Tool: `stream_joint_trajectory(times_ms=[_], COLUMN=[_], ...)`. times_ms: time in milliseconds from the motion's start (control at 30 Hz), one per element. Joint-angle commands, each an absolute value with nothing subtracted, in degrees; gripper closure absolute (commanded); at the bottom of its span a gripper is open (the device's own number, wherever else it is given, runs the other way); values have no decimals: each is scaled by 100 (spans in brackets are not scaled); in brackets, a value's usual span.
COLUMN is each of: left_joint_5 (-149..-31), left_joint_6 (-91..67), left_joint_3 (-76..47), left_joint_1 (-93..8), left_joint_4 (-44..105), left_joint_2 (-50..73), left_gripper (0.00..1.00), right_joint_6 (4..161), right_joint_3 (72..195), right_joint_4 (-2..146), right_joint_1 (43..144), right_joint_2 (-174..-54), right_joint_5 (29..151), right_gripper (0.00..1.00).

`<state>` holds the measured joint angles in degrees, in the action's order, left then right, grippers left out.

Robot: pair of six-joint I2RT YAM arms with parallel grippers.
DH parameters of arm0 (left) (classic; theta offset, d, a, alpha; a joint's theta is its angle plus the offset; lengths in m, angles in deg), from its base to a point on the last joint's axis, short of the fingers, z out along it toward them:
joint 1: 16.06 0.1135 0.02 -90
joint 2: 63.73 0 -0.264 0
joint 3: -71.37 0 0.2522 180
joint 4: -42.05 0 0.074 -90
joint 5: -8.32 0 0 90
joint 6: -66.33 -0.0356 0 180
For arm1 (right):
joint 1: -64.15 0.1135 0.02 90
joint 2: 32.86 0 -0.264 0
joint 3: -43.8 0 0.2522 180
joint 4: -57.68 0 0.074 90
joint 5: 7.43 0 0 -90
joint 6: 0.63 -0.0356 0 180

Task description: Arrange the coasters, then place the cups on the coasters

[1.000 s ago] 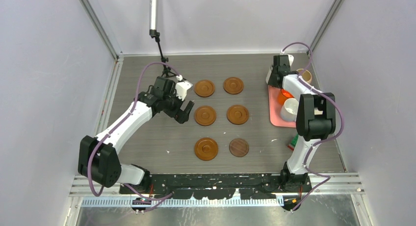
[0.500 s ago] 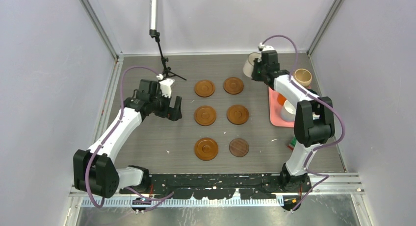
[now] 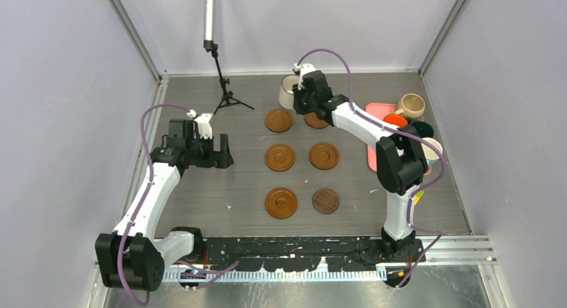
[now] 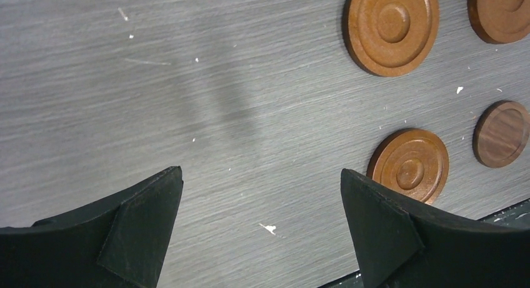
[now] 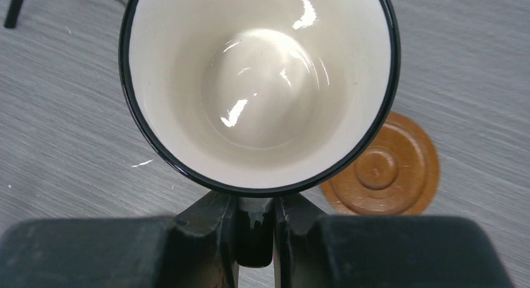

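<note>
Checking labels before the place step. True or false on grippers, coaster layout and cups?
1. The right gripper grips a white mug. True.
2. The left gripper is shut on a coaster. False: the left gripper is open and empty over bare table.
3. Six coasters lie in two columns of three. True.
4. A cup already stands on a coaster. False: none does; the other cups sit at the right by the pink tray.
5. The darkest coaster lies in the far row. False: the dark flat coaster lies in the near row, right.

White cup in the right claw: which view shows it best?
Right wrist: the white cup fills the frame, rim and glossy inside clear, right claw gripping its near side. Top external shows it only small. Left wrist misses it.
</note>
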<state>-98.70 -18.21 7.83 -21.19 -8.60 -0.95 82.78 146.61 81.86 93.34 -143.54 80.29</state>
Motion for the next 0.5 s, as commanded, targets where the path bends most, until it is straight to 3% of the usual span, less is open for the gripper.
stream_joint_trajectory(times_ms=[0, 467], left_joint_5=[-9945, -9928], left_joint_6=[-1607, -1619], left_joint_3=[882, 714], left_joint_1=[-1949, -1823], left_joint_4=[-919, -927], left_joint_2=[-312, -109], left_gripper=[0, 0], right_joint_6=[8253, 8392], right_joint_3=[15220, 15101], right_joint_4=[7602, 7084], right_joint_1=[9627, 9913], right_joint_2=[-14525, -15003], right_joint_5=[7671, 7642], right_gripper=[100, 100])
